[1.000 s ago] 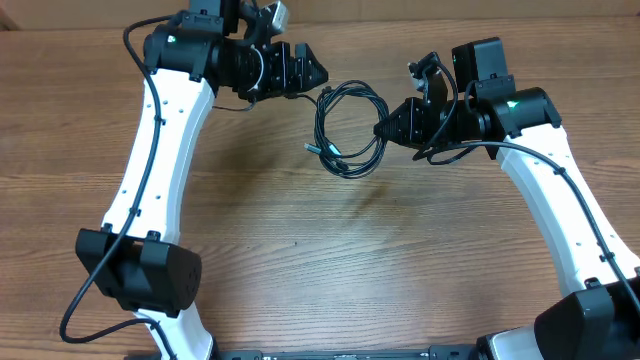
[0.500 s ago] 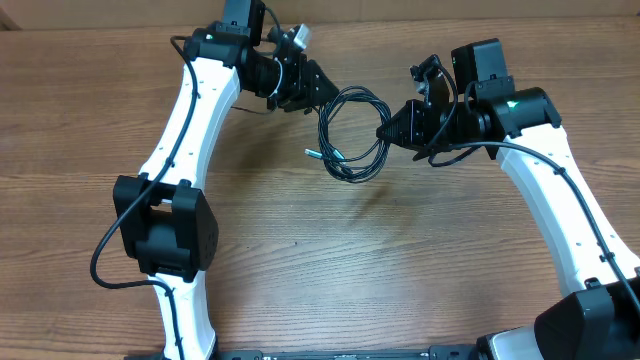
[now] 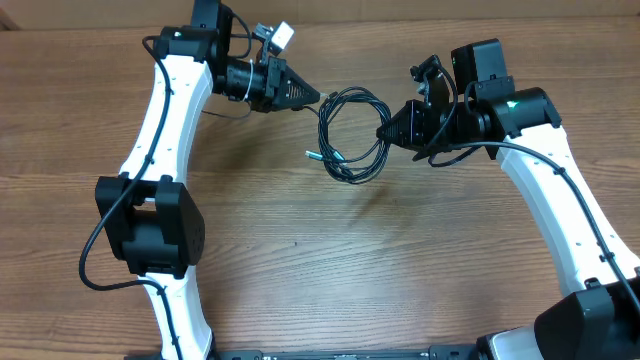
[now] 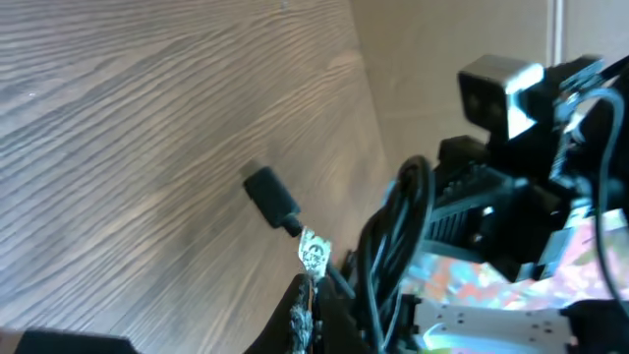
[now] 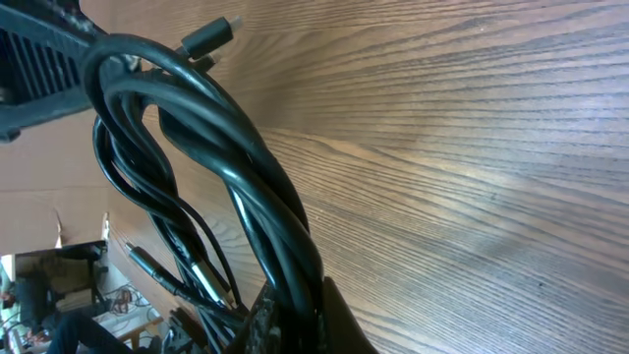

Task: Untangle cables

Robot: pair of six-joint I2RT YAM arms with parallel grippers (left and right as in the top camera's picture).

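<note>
The right gripper is latched onto one small coil of black cables, which is held over the far middle of the wooden table. The left gripper is pinched shut just beside the coil's upper left. The right gripper is clamped tight on the bundle's right side, and loops are seen running straight into its jaws in the right wrist view. A silver plug tip is seen poking out at the lower left.

cables cut off at btm edge in right wrist view, left wrist view blurry
</note>
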